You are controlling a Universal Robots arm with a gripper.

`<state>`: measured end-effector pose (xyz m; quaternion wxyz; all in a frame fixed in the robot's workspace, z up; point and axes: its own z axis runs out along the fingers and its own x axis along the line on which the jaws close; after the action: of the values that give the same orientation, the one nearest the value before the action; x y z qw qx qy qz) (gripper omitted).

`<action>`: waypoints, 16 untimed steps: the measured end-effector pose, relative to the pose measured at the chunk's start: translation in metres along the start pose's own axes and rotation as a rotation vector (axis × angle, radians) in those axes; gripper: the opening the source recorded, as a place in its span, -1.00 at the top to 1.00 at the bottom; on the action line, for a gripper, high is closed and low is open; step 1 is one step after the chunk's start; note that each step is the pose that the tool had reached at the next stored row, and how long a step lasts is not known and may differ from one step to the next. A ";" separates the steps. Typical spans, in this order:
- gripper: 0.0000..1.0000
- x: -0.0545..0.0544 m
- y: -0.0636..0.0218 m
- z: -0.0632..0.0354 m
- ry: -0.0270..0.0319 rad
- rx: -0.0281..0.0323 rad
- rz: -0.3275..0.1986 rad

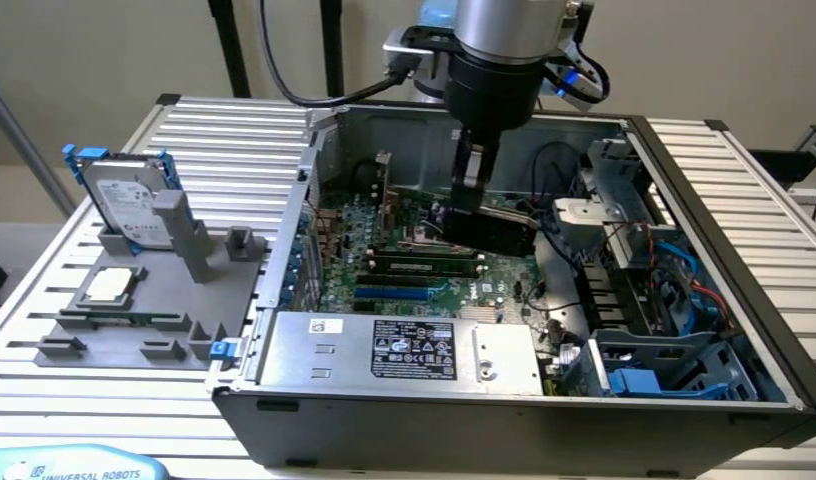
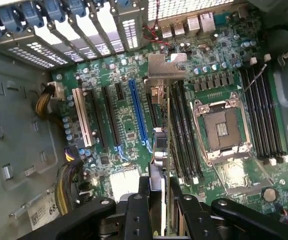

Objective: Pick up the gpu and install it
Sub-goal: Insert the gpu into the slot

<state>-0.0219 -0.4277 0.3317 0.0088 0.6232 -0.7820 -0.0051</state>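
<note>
Fingers [image 2: 144, 210] grip the gpu [image 2: 164, 69] edge-on over the motherboard [image 2: 126, 117]

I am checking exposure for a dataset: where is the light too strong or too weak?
Wrist view: light through the vent grille and slot covers burns white; the motherboard is evenly lit. Exterior view: soft light, no hard shadows; the case is dimmer inside, around the gpu.

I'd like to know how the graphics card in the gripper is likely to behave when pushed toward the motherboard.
The graphics card looks like a thin rigid board, so it should stay stiff in the gripper, not flop. Gripped along one narrow edge, it might tilt if pushed off-centre. With its slim metal bracket, it seems light but fragile.
</note>
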 end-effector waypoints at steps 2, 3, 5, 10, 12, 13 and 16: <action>0.47 0.000 0.0000 0.0016 0.0007 0.0002 -0.036; 0.47 0.000 0.0000 0.0024 0.0009 0.0004 -0.054; 0.47 0.000 -0.0001 0.0037 0.0017 0.0007 -0.090; 0.47 0.001 0.0025 0.0063 0.0029 0.0012 -0.161; 0.47 0.002 0.0074 0.0072 0.0034 0.0012 -0.170; 0.47 0.002 0.0106 0.0076 0.0034 0.0013 -0.172; 0.47 0.005 0.0214 0.0091 0.0031 0.0016 -0.175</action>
<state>-0.0441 -0.4279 0.3230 0.0091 0.6892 -0.7245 -0.0043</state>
